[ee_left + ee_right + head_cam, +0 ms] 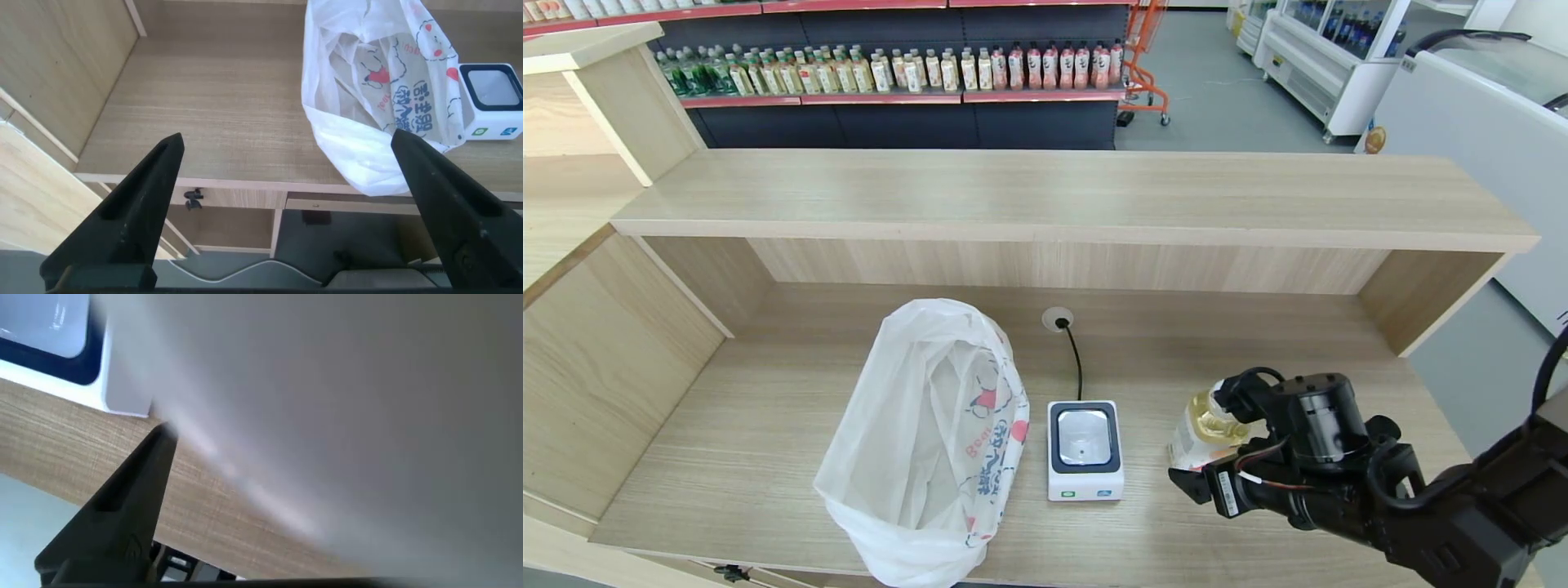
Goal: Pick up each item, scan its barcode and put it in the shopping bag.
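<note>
While the packet (1199,425) sits in the right arm's jaws, which are still wide open, the scanner (1085,447) lies just beside it toward the robot's left, with the shopping bag (931,441) open beyond that. The packet's long axis stands roughly upright, with the gold part uppermost; I cannot tell whether it touches the desk (768,425). The left arm's jaws hang apart and empty off the desk's near edge.
</note>
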{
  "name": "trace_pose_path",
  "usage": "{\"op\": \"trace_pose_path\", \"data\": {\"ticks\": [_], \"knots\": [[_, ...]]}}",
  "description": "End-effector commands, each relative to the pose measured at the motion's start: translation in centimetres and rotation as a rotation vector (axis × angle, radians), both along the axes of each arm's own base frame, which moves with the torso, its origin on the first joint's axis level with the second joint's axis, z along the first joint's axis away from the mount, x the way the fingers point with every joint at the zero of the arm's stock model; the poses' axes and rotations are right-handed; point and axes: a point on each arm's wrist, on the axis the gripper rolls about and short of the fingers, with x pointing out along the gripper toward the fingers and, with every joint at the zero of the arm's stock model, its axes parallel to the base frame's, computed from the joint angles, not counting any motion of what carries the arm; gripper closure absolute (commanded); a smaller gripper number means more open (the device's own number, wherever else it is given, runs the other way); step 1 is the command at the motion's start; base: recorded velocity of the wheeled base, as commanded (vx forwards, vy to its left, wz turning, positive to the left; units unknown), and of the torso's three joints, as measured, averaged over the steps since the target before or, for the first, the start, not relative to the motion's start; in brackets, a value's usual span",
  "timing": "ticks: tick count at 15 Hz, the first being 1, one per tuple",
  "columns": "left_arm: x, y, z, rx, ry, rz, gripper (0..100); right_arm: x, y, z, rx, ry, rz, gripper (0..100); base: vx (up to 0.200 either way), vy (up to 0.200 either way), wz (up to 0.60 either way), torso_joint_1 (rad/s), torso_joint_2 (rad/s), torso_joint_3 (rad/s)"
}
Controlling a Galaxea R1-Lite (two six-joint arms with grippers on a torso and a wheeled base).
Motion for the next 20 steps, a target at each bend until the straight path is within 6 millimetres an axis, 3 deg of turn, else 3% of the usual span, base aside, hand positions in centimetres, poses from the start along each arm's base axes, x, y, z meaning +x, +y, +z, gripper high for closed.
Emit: {"op": "trace_pose_path", "data": {"ticks": [1,5,10,19,20], "knots": [[0.0,0.0,0.0,0.0,-0.001,0.0,0,0.6,0.9,-1.1,-0.012,0.011,0.018,0,0.0,0.0,0.0,0.0,0.0,0.0],[0.0,0.0,0.0,0.0,-0.001,0.0,0,1.4,1.9,-1.5,-0.017,-0.065,0.006,0,0.0,0.0,0.0,0.0,0.0,0.0],[0.0,0.0,0.0,0.0,-0.001,0.0,0,2.0,2.0,-0.5,-0.076,-0.204,0.072,0,0.0,0.0,0.0,0.0,0.0,0.0],[0.0,0.0,0.0,0.0,-0.001,0.0,0,2.7,2.4,-0.3,-0.017,-0.254,0.083,0,0.0,0.0,0.0,0.0,0.0,0.0],[0.0,0.0,0.0,0.0,-0.001,0.0,0,2.8,2.5,-0.3,0.008,-0.252,0.087,100,0.0,0.0,0.0,0.0,0.0,0.0]]}}
